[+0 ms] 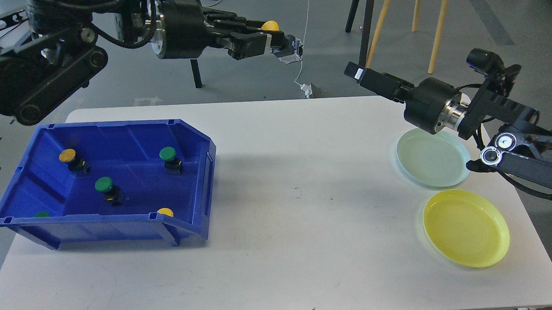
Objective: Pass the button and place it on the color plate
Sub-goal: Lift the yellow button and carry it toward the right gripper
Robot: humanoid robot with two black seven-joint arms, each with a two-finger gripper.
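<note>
My left gripper (274, 37) is shut on a yellow button (270, 25) and holds it high above the table's far edge. The button's black body (291, 50) points to the right. My right gripper (362, 73) reaches left toward it, with a gap between them; its fingers cannot be told apart. The pale green plate (432, 160) and the yellow plate (465, 228) lie empty at the table's right side.
A blue bin (202, 177) on the left holds several buttons: yellow (67, 155), green (167, 153), green (103, 184), yellow (165, 211), and a green one (41, 214) at the front wall. Chair and easel legs stand behind the table.
</note>
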